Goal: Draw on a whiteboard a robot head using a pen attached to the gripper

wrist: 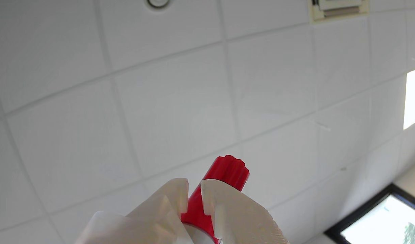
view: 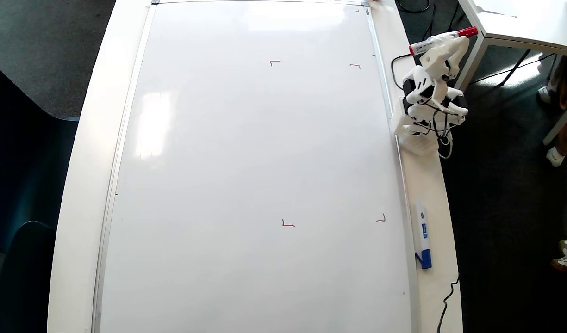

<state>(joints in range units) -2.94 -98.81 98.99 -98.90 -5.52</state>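
Bare whiteboard, blue-capped marker beside, gripper clamping pen

The glossy white rectangular whiteboard has a thin silver frame and four small red corner marks. The slim white-barrelled pen carries dark print and a red end. A second white marker shows a blue label and blue cap. The worktop is white, the plastic arm white with black motors.
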